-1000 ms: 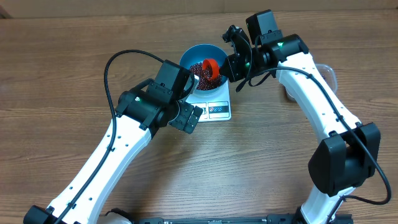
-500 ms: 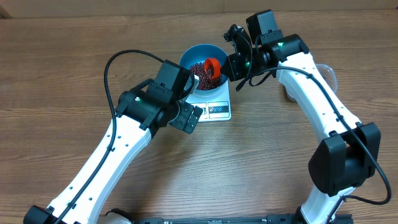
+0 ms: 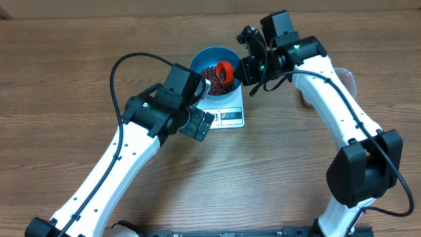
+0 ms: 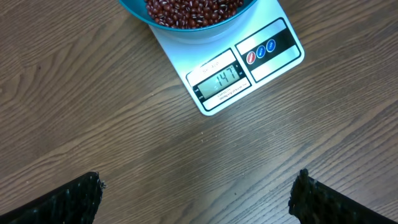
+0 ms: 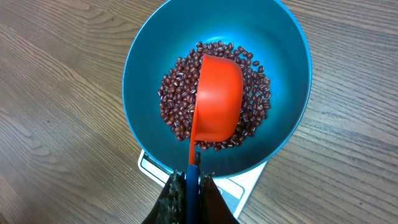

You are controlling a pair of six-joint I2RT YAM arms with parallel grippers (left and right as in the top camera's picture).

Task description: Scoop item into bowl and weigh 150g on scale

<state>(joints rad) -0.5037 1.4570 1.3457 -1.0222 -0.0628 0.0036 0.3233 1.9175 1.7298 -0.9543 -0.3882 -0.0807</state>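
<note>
Nothing has shifted: right gripper (image 5: 193, 180) clamps the orange plastic scoop (image 5: 217, 96), its handle running left over small red-brown beans (image 5: 177, 102) heaped in the deep blue bowl (image 5: 149, 50) atop the flat white scale (image 4: 273, 56); left gripper (image 4: 199, 196) gapes empty.

The right claw (image 5: 193, 182) is gripping the thin handle of an orange scoop (image 5: 217, 96), fingers closed tightly on it. The scoop is hanging over the beans (image 5: 174, 106) inside the blue bowl (image 5: 143, 93), showing its rounded back. The bowl is sitting on the white scale (image 5: 239, 185) on the wooden tabletop (image 5: 56, 124).
</note>
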